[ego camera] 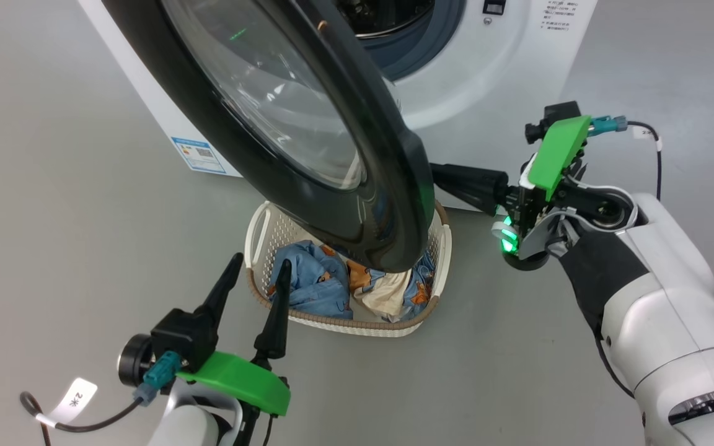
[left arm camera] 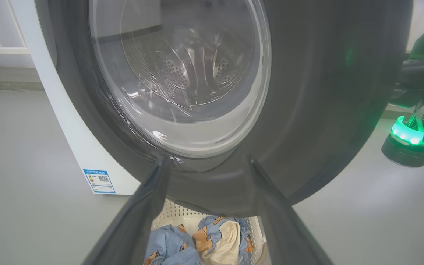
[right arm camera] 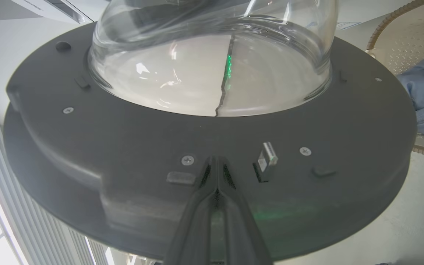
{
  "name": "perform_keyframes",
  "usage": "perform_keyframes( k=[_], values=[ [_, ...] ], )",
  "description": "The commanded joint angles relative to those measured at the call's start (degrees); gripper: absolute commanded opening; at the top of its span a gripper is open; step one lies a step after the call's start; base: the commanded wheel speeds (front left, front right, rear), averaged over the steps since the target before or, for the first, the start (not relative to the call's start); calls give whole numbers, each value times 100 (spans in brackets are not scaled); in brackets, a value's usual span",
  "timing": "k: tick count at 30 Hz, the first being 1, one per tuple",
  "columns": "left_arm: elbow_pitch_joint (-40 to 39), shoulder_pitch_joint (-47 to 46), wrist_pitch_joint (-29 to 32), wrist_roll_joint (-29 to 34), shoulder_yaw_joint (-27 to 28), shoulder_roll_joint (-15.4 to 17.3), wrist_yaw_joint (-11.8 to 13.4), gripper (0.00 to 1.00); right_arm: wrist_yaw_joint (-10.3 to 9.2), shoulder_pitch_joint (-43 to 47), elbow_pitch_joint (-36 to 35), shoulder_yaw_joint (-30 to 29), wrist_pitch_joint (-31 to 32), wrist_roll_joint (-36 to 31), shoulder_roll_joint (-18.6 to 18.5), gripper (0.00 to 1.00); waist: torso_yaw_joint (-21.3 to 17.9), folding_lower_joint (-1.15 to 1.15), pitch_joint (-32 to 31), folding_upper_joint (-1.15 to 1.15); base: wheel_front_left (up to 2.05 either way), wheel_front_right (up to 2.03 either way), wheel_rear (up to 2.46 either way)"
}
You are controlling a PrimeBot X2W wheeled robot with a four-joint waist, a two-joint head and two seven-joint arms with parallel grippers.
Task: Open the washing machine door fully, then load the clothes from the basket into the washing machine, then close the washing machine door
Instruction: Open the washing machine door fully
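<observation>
The door-opening step seems in hand: the right gripper (right arm camera: 216, 165), fingers together, sets its tips on the inner face of the half-open washing machine door (ego camera: 307, 142), upper centre of the frame above the basket (ego camera: 258, 230) of clothes (ego camera: 313, 286); next it should push the door wider, while the left gripper (ego camera: 260, 266) hovers with fingers apart.

This looks like a plain lab or test room set up as a laundry corner. A big white boxy front-loading washing machine (ego camera: 499, 80) stands alone on a smooth, seamless grey floor (ego camera: 53, 248), and a small cream-white perforated plastic basket (ego camera: 357, 326) sits on that floor in front of it.
</observation>
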Motion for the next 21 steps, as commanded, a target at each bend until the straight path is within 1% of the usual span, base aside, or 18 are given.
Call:
perform_keyframes(
  k=[1, 11, 21],
  values=[
    [-98, 4, -36, 90, 168, 106, 15, 100, 10, 96, -200, 219, -23, 167, 194, 0, 5, 0, -23, 0, 0, 0, 0],
    [-117, 87, -36, 109, 104, 106, 12, 100, 10, 341, -444, 1120, -172, 887, 195, 0, 58, 0, -131, 0, 0, 0, 0],
    [-110, 153, -36, 122, 96, 106, 23, 100, 10, 526, -702, 1936, -329, 1290, 195, 0, 119, 0, -201, 0, 0, 0, 0]
  ],
)
